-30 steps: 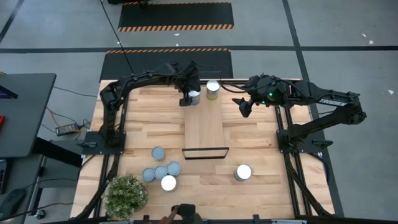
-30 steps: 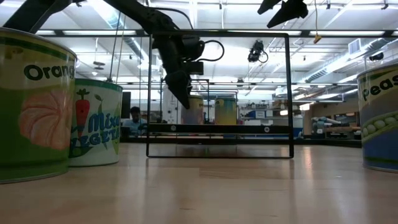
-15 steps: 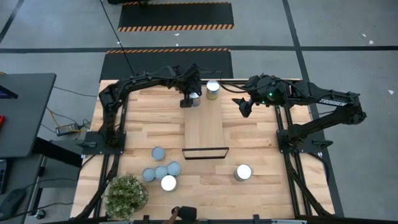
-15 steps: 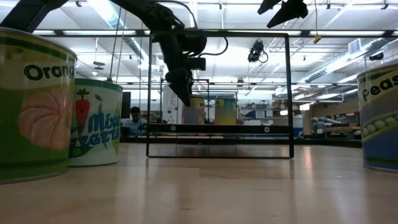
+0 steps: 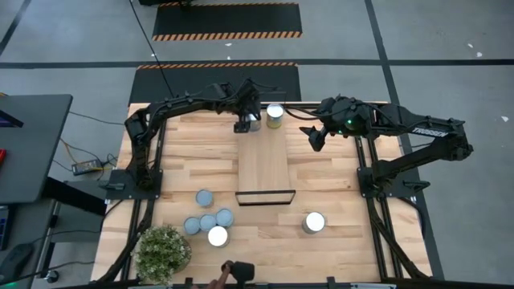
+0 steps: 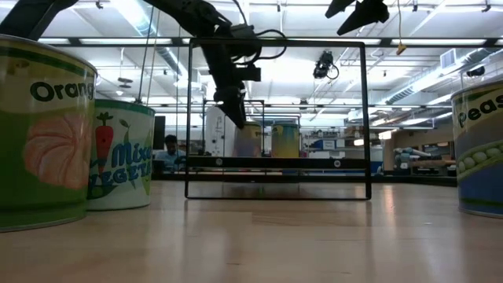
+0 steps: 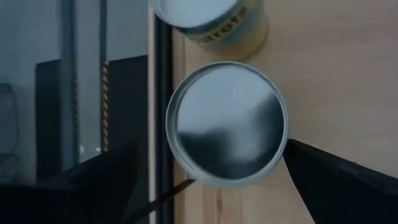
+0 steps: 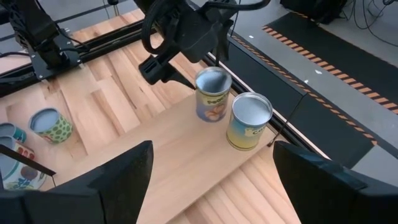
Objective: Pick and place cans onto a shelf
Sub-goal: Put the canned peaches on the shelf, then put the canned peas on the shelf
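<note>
Two cans stand upright at the far end of the shelf [image 5: 264, 164]: a silver-topped one [image 7: 227, 121] and a yellow-sided one [image 7: 211, 22] beside it. My left gripper [image 5: 243, 123] hangs open just above and left of the silver-topped can [image 8: 212, 93]. Its fingers flank the can without touching it. My right gripper [image 5: 315, 136] waits open, raised above the table to the right of the shelf. Several more cans [image 5: 209, 221] stand on the table near the front left, and a single one [image 5: 314, 222] at the front right.
A bushy potted plant [image 5: 163, 253] sits at the near left corner. The shelf's black frame [image 5: 265, 197] stands at its near end. Bare tabletop lies on both sides of the shelf. Large cans [image 6: 43, 134] crowd the low view's edges.
My left gripper has risen off the silver-topped can, drifted a little toward the table's far edge and turned at the wrist, with its fingers still open. The can stays upright on the shelf.
</note>
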Action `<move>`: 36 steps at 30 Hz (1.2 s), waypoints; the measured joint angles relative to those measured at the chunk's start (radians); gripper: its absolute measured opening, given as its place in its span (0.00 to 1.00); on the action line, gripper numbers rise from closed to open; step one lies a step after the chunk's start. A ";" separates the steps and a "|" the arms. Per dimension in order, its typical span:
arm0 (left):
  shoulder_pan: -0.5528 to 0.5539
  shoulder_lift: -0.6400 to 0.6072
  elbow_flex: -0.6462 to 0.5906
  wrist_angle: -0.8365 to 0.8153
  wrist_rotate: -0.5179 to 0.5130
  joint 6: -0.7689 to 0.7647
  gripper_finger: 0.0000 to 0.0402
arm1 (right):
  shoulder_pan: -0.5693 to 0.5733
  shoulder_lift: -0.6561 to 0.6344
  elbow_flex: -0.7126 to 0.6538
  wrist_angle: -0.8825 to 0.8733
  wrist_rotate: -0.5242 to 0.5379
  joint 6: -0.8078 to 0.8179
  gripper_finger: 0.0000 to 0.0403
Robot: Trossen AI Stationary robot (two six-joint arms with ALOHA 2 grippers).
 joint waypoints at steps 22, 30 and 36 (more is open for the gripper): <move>-0.076 -0.133 -0.001 -0.171 -0.012 -0.336 0.98 | -0.003 0.005 0.000 -0.072 -0.085 -0.078 0.84; -0.158 -0.149 -0.002 -0.365 0.047 -0.770 0.98 | 0.017 0.012 0.000 -0.121 -0.249 -0.149 0.84; -0.308 -0.149 -0.002 -0.404 0.117 -0.958 0.98 | 0.072 0.011 0.000 -0.243 -0.278 -0.135 0.84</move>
